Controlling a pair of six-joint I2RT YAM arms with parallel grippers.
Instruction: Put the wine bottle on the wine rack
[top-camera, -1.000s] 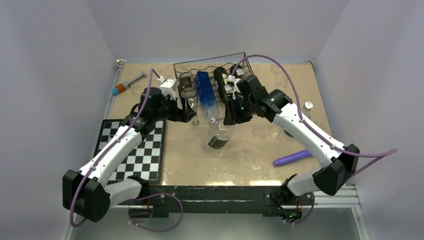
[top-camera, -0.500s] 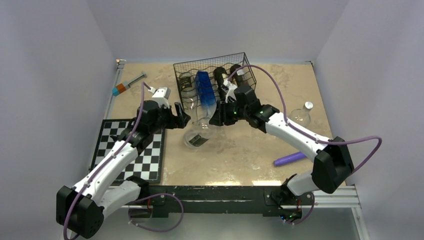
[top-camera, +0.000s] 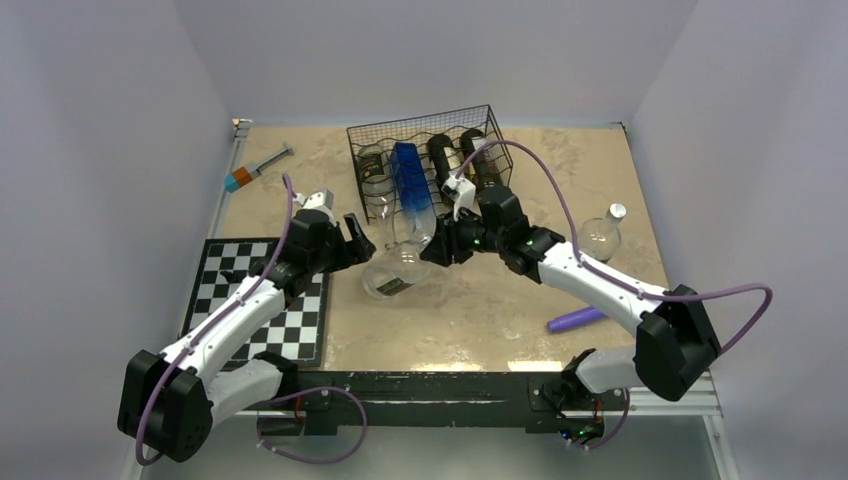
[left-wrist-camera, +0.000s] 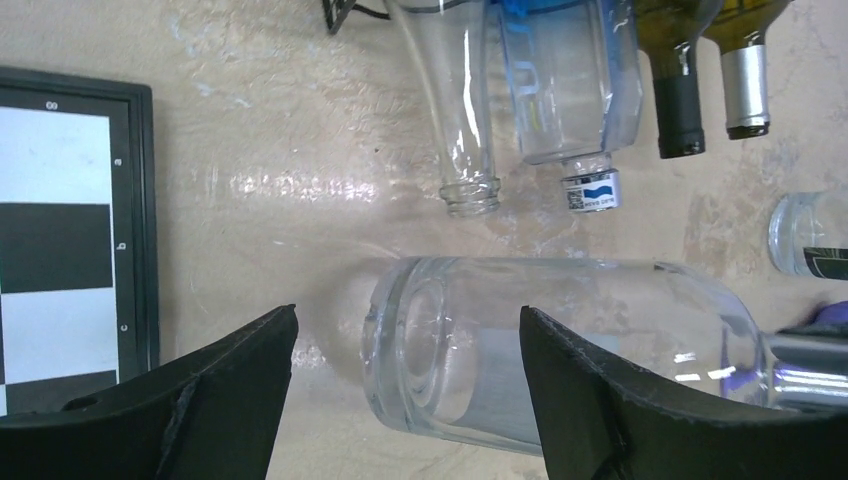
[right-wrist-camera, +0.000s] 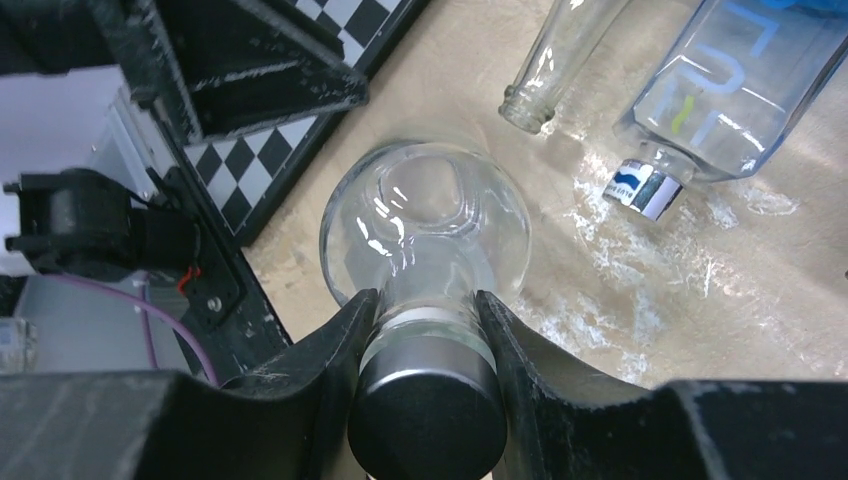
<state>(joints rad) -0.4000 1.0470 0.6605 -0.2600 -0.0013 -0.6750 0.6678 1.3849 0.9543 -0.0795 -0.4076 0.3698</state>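
A clear glass wine bottle (top-camera: 393, 272) with a black cap lies tilted in front of the black wire-mesh wine rack (top-camera: 425, 160). My right gripper (top-camera: 440, 247) is shut on its neck just below the cap (right-wrist-camera: 428, 420), holding the neck end up. The bottle's base (left-wrist-camera: 425, 350) points at my left gripper (top-camera: 358, 238), which is open, its fingers (left-wrist-camera: 225, 395) near the base but not yet around it. The rack holds a clear bottle, a blue-tinted bottle (top-camera: 410, 185) and two dark bottles (top-camera: 455, 160), necks toward the front.
A checkerboard (top-camera: 265, 295) lies at the left under my left arm. A syringe-like tool (top-camera: 255, 168) lies at the back left. A round glass flask (top-camera: 600, 232) stands at the right and a purple cylinder (top-camera: 578, 319) lies at the front right.
My right gripper has carried the bottle by its neck left and toward the front, swinging the base toward the left gripper. My left arm has drawn back and lined up on the base.
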